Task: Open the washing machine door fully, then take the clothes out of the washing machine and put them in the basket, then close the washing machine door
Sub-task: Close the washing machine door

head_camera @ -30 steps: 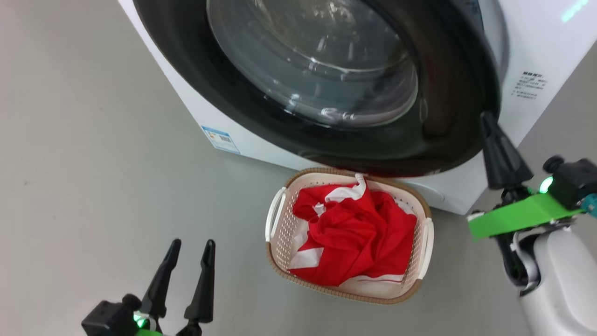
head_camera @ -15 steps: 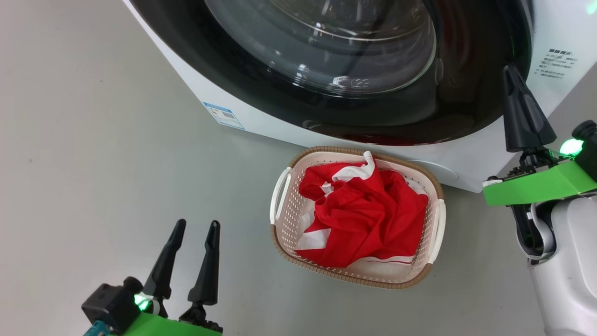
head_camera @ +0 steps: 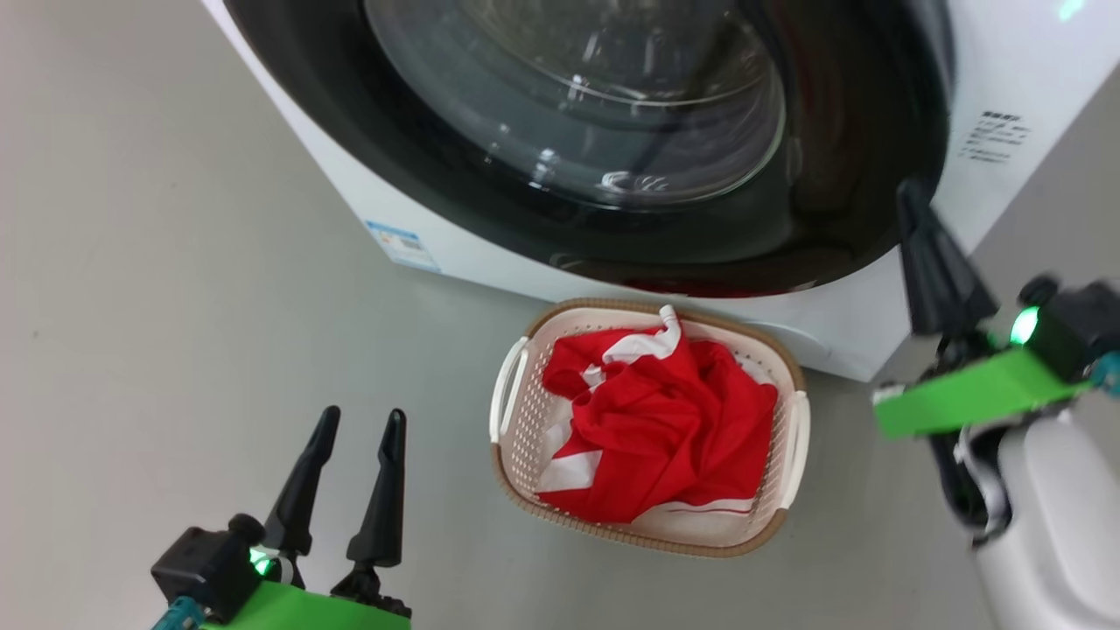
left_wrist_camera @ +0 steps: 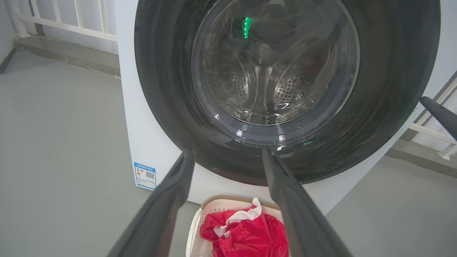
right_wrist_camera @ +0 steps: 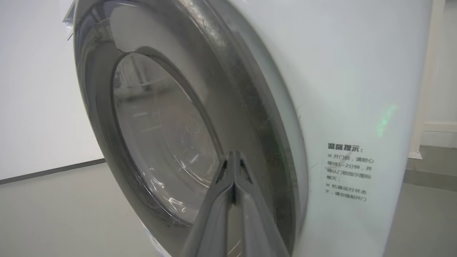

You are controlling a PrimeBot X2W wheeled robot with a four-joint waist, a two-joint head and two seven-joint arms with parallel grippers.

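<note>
The washing machine door (head_camera: 857, 175), a glossy black rim around clear glass, lies against the front of the white washing machine (head_camera: 1006, 79). I cannot tell whether it is latched. My right gripper (head_camera: 912, 188) is shut with nothing in it, its tip at the door's right rim. The right wrist view shows the shut right gripper (right_wrist_camera: 234, 154) over the door (right_wrist_camera: 100, 107). The red and white clothes (head_camera: 665, 429) lie heaped in the basket (head_camera: 647, 308) on the floor below the door. My left gripper (head_camera: 363, 413) stands open and empty, left of the basket.
In the left wrist view, the open left gripper (left_wrist_camera: 228, 151) frames the door (left_wrist_camera: 160, 89), with the steel drum behind the glass and the basket (left_wrist_camera: 228, 197) below. A blue sticker (head_camera: 402, 247) marks the machine's lower front. White railings (left_wrist_camera: 64, 21) stand behind the machine.
The head view has swung a little, so the whole picture has shifted. My right gripper stays shut at the door's right rim. The left gripper, basket and clothes look unchanged.
</note>
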